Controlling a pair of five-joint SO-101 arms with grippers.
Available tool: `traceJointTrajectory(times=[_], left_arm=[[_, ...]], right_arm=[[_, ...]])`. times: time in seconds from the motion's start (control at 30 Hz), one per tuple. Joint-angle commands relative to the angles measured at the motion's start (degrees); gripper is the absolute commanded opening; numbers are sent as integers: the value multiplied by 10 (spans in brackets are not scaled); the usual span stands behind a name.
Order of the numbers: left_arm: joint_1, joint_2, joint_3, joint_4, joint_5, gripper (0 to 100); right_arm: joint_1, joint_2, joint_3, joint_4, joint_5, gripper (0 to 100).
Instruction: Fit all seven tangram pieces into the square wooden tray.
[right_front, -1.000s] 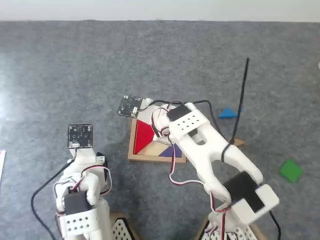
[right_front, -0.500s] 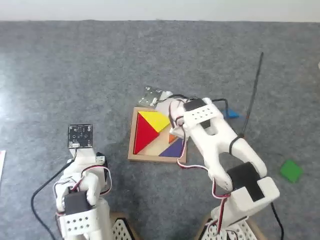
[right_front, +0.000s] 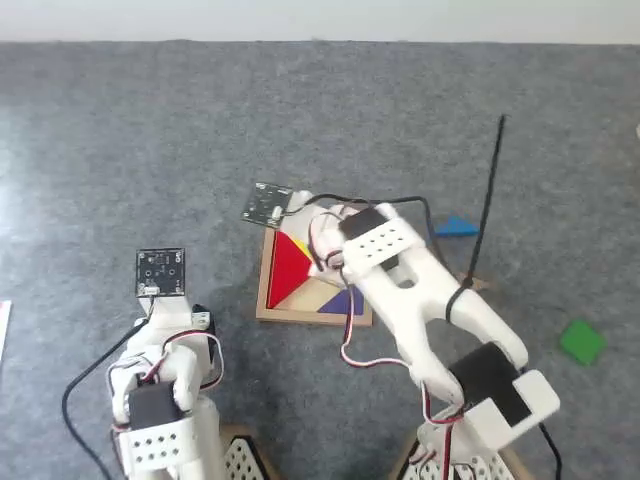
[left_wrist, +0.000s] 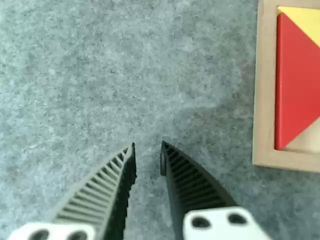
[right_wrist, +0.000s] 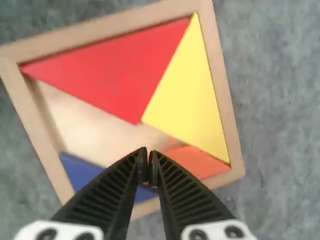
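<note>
The right hand (right_wrist: 145, 165) hangs just above the tray (right_wrist: 221, 95) with its two ribbed fingers pressed together and nothing between them. Its wrist view gives what the high view hides: a red triangle (right_wrist: 110, 75) lies along one side, a yellow triangle (right_wrist: 192, 107) meets it edge to edge, and an orange piece (right_wrist: 202, 162) and a dark blue piece (right_wrist: 77, 170) sit at the side nearest the fingers, with a patch of bare wood showing in the middle of the tray. From above, the right arm (right_front: 420, 290) lies across the tray and covers much of it, so there the red triangle, a sliver of yellow and a corner of dark blue peek out beside the white links. The left hand (left_wrist: 147, 155) hovers over the grey counter (left_wrist: 75, 65) with its fingertips a little apart, gripping nothing; the tray's rim and part of the red triangle show at the edge of its view, near but not touching. The high view places the left arm (right_front: 160, 400) folded low, well apart from the tray. Farther out on the counter, beyond the right arm, lie a light blue triangle (right_front: 456, 228) and a green square (right_front: 581, 341), well apart from each other and outside the tray. A thin black rod (right_front: 488, 195) rises just beside the light blue triangle, on its far side from the tray.
</note>
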Motion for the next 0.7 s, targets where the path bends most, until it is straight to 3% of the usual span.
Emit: traceJointTrajectory(times=[0.0, 0.33, 0.67], left_arm=[[1, -11, -7, 2, -1, 82], [1, -11, -7, 2, -1, 82], [1, -11, -7, 2, -1, 82]], right_arm=[[-5, 29, -6, -25, -25, 23], [76, 57, -10, 7, -24, 23], [37, -27, -47, 83, -28, 23]])
